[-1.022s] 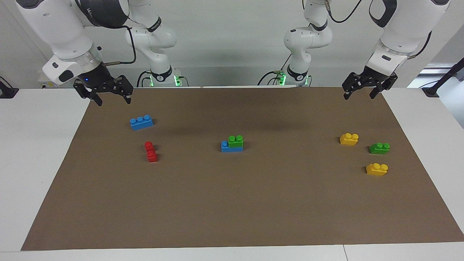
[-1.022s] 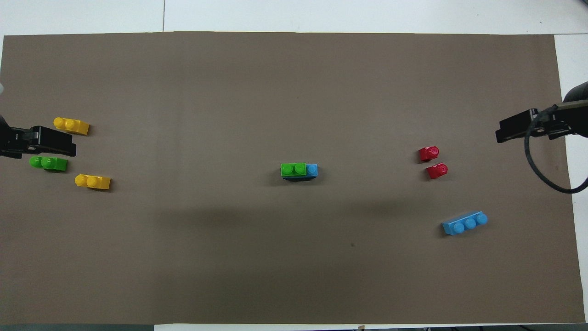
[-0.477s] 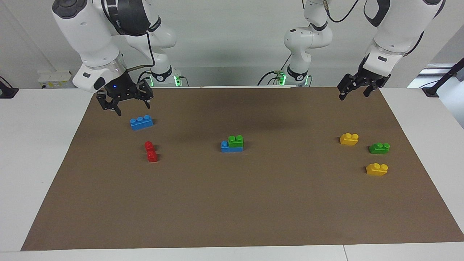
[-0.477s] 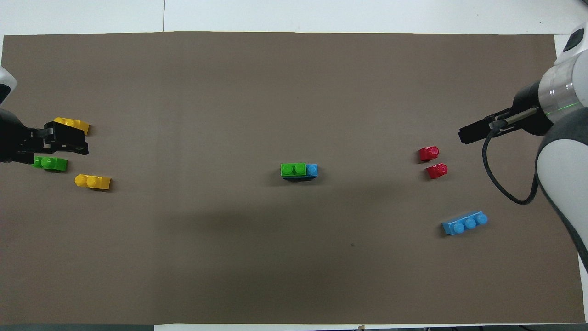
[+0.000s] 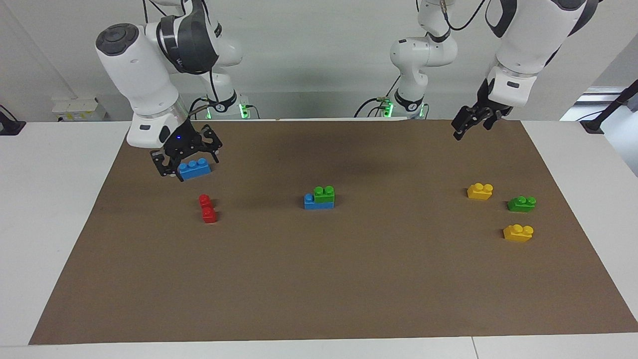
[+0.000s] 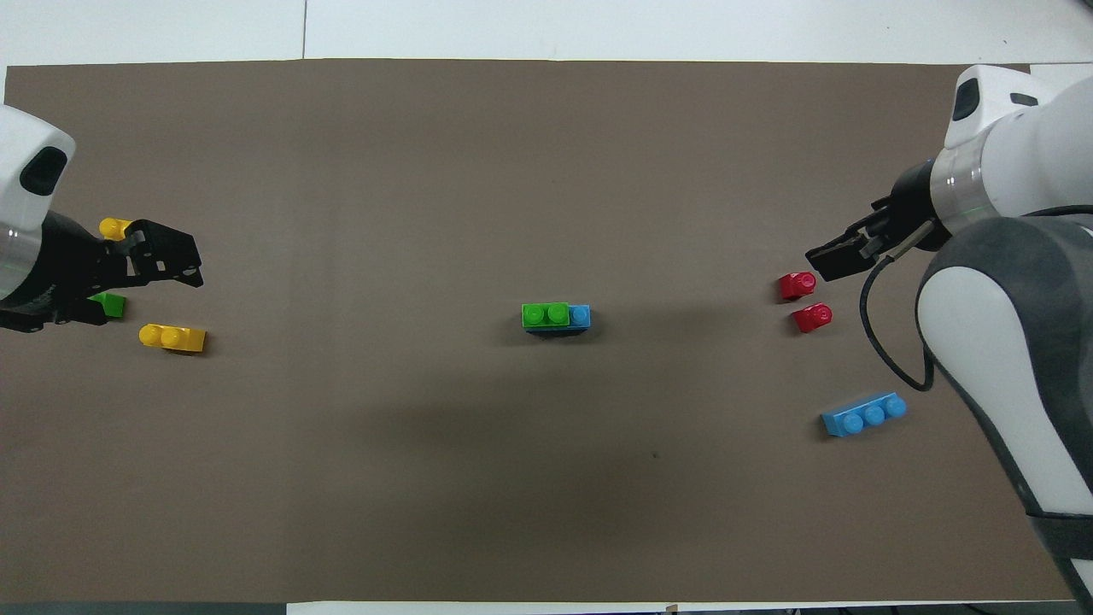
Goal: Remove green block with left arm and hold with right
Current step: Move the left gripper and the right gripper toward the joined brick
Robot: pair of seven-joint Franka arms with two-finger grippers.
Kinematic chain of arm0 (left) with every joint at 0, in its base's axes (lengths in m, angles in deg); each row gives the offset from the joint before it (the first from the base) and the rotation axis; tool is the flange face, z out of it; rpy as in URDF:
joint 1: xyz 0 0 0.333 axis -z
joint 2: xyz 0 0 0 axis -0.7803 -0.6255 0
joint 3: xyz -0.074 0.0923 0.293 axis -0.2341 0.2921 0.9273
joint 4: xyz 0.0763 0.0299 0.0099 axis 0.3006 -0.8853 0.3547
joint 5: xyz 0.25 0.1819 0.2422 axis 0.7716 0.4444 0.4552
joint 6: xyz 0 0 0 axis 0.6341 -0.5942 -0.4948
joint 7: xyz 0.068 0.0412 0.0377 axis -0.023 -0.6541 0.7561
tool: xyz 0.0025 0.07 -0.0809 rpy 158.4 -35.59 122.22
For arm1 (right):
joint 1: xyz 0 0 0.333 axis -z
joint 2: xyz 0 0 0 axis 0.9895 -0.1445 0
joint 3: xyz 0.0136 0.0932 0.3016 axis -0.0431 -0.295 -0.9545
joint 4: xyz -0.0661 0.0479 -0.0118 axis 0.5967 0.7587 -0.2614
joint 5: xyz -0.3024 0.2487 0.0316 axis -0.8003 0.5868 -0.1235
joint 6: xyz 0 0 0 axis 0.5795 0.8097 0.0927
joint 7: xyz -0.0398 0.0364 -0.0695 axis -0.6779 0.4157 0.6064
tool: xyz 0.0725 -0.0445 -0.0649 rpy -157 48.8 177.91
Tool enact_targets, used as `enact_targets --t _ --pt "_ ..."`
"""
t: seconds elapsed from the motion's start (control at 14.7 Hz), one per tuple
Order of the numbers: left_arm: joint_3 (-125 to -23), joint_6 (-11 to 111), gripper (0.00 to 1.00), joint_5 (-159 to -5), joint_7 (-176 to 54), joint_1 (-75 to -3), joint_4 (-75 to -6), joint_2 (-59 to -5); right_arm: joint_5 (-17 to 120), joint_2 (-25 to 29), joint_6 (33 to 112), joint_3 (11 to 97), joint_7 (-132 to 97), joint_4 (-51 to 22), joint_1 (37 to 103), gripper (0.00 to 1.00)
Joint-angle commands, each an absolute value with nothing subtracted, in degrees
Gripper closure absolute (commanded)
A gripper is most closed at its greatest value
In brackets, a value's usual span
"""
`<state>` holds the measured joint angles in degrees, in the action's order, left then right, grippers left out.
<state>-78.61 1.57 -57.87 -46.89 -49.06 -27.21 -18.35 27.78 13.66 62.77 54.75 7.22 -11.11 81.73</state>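
Approaching: green block [image 5: 324,193] is sitting studded onto a blue brick [image 5: 312,202] mid-mat, untouched. Left gripper [image 5: 471,122] and right gripper [image 5: 188,157] are both hanging spread and empty, well apart from it. Next, seemingly: right pinning blue, left pulling green.

Two-stud block [image 5: 324,193] sits on three-stud block [image 5: 310,202] mid-mat [image 5: 319,289]. Toward right arm's end: lone three-stud block [image 5: 195,168], pair of blocks [image 5: 207,209] farther from robots. Toward left arm's end: three blocks [image 5: 521,204] clustered.
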Motion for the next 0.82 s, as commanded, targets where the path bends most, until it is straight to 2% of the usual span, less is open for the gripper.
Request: enact_targets --t 0.0,0.2,0.48,0.75 --pt "-78.2 1.8 0.00 -58.6 -33.7 -45.7 -30.7 -15.7 31.7 14.5 68.5 54.4 20.2 -17.0 82.3 0.00" --pt "-78.2 2.0 0.00 -58.6 -22.8 -43.4 -31.6 -15.1 37.2 13.5 72.0 54.4 31.4 -20.5 82.3 0.00" --pt "-78.2 2.2 0.00 -58.6 -13.0 -40.7 -32.2 -14.7 41.0 12.3 81.9 52.0 46.4 -25.3 82.3 0.00" --pt "-78.2 7.0 0.00 -58.7 -0.6 -37.6 -38.4 -11.8 41.7 9.2 89.0 46.2 48.8 -26.8 82.5 0.00"
